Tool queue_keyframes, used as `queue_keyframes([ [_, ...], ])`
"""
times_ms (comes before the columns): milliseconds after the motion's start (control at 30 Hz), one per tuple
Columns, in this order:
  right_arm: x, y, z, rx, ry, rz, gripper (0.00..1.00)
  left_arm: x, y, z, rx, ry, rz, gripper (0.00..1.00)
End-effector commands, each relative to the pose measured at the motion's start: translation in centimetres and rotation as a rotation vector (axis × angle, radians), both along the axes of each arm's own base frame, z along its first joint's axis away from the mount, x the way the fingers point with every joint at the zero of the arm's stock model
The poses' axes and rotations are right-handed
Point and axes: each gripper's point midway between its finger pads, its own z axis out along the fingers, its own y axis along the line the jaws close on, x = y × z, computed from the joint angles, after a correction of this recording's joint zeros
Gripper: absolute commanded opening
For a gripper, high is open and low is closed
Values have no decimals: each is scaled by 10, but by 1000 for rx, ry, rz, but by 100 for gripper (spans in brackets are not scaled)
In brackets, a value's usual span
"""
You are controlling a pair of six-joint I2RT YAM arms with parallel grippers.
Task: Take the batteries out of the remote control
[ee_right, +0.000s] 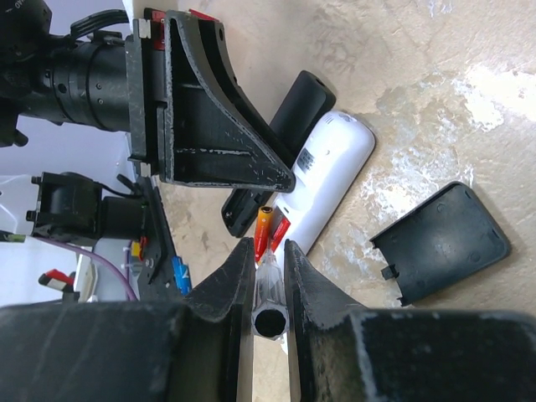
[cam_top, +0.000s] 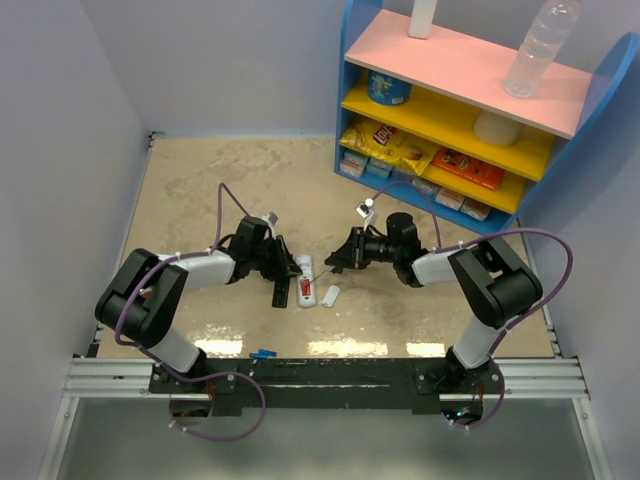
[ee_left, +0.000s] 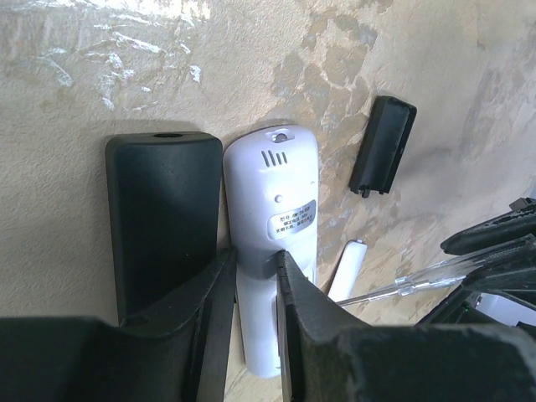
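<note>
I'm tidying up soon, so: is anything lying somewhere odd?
Yes: a blue battery lies at the near edge of the table by the arms' base rail, well away from the white remote. A black cover lies loose beside that remote.

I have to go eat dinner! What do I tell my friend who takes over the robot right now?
Left gripper: shut on the white remote, back side up.
Right gripper: shut on a clear-handled tool, its tip at the orange-red batteries in the open compartment.
Black remote lies beside the white one; black cover and white cover are off, lying nearby.
Done: blue batteries are out, lying at the near edge.
Left: pry out the orange-red ones.
</note>
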Motion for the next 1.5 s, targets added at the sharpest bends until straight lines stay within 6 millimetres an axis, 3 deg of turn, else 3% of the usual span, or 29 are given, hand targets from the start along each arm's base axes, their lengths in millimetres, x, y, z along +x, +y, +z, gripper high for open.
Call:
queue_keyframes([
  [0, 4, 5, 6, -14, -16, 44, 0, -39, 19, -40, 106, 148, -8, 29],
  [400, 19, 18, 21, 19, -36, 82, 0, -40, 19, -39, 102, 148, -11, 29],
  [633, 16, 23, 36, 41, -75, 147, 0, -42, 20, -41, 104, 154, -8, 29],
  [1033, 4, 34, 32, -2, -76, 197, 0, -41, 21, -39, 108, 144, -6, 29],
  [1467, -3, 40, 45, -14, -125, 205, 0, -40, 23, -38, 123, 143, -5, 29],
])
